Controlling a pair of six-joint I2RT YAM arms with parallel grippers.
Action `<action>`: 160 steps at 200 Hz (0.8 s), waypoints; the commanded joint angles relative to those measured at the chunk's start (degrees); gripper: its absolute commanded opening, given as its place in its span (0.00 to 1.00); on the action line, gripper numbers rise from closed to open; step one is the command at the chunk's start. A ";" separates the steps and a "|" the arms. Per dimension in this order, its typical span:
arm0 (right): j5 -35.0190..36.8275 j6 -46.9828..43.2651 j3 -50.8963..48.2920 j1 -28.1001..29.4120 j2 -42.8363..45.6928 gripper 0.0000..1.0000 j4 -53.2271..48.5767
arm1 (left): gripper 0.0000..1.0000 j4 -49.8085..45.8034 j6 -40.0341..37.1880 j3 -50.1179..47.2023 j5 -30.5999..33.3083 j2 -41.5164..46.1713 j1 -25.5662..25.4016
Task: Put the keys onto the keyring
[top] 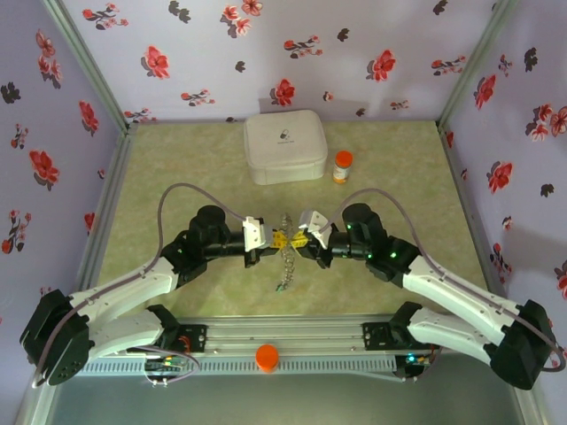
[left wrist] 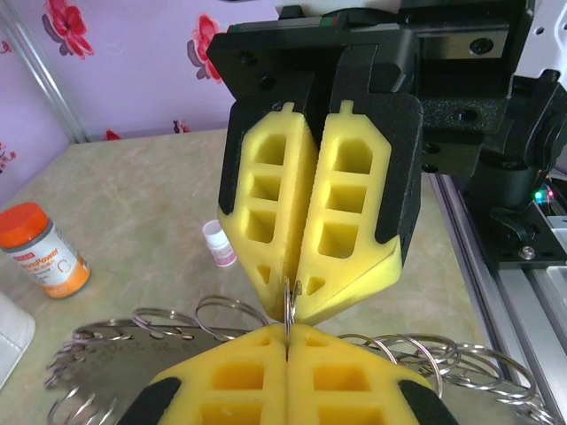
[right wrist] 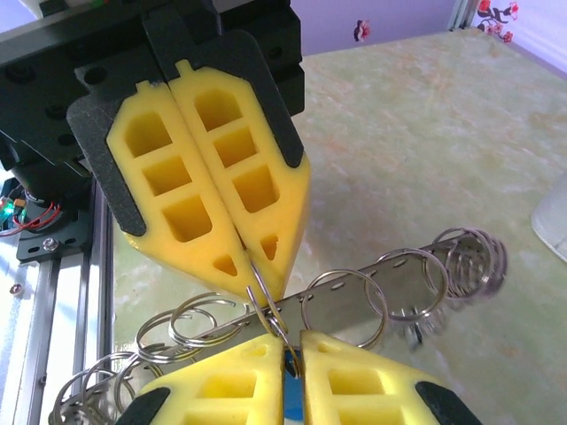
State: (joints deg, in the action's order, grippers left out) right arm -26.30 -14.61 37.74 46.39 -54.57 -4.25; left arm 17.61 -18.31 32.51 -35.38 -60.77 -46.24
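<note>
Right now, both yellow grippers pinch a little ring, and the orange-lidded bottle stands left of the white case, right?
Not quite: the top view shows the orange-lidded bottle standing right of the white case. Only the left gripper pinches a little ring.

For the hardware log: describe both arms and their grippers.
Both arms have white shells and black joints: left arm, right arm. A grey cable loops over each. Left gripper and right gripper carry yellow fingers with square cut-outs on black backing; green lights glow on the right arm.
</note>
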 commanded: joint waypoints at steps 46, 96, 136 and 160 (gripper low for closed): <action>-0.47 -1.65 -0.50 0.28 2.35 0.21 1.72 | 0.00 4.37 0.18 1.25 -2.69 0.73 -0.44; -3.78 -0.35 -0.09 0.26 2.58 0.21 3.70 | 0.00 4.37 0.00 1.33 -2.68 0.31 -0.43; -4.06 -0.57 0.20 0.28 1.25 0.21 4.57 | 0.00 4.63 0.61 1.56 -2.93 0.38 -0.43; -4.40 -0.65 0.62 0.20 0.50 0.18 5.22 | 0.00 4.11 0.38 1.57 -2.94 0.74 -0.41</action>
State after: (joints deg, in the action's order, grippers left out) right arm -29.02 -15.20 37.54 46.39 -53.39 -1.19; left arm 18.85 -18.31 32.51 -36.71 -60.77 -46.24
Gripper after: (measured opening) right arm 0.189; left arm 0.038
